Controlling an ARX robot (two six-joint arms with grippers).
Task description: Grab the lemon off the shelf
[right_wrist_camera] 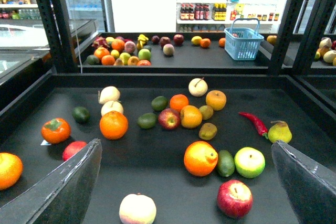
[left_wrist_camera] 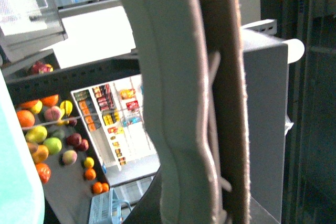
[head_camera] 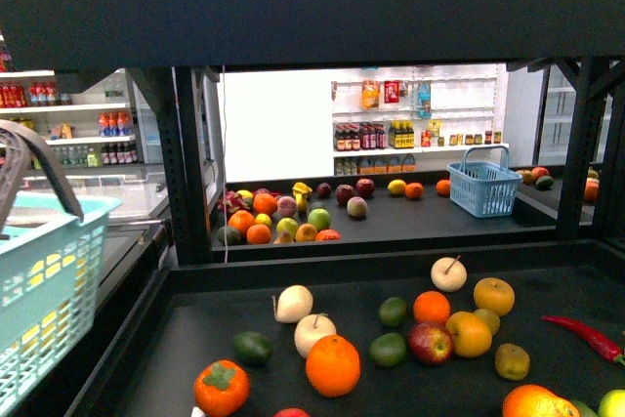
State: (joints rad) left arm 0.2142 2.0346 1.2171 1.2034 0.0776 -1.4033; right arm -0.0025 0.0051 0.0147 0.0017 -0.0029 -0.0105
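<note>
Nearest, the right pincer (right_wrist_camera: 186, 144) hangs open over the near edge of the shelf (head_camera: 195, 339), its two dark fingers (right_wrist_camera: 68, 182) spread wide with nothing between them. Only the left pincer's dark fingertips show: its wrist view is filled by a grey handle (left_wrist_camera: 178, 103), apparently that of the pale teal basket (head_camera: 49, 280) at the near left, held between them. Scattered on the dark tier beyond the right pincer are an orange (head_camera: 333, 365), a red apple (head_camera: 430, 343), green fruits, pale pears and a red chilli (head_camera: 586, 337) at the right. The lemon is hard to single out. Two yellow-orange round fruits (head_camera: 494, 295) lie mid-right, but a small yellow fruit (head_camera: 396, 187) on the far tier, left of a blue basket (head_camera: 484, 187), looks most like it; I cannot be sure. By my judgement the task is barely begun: the lemon is not gripped, and the reach, the closing and the lift all remain.
</note>
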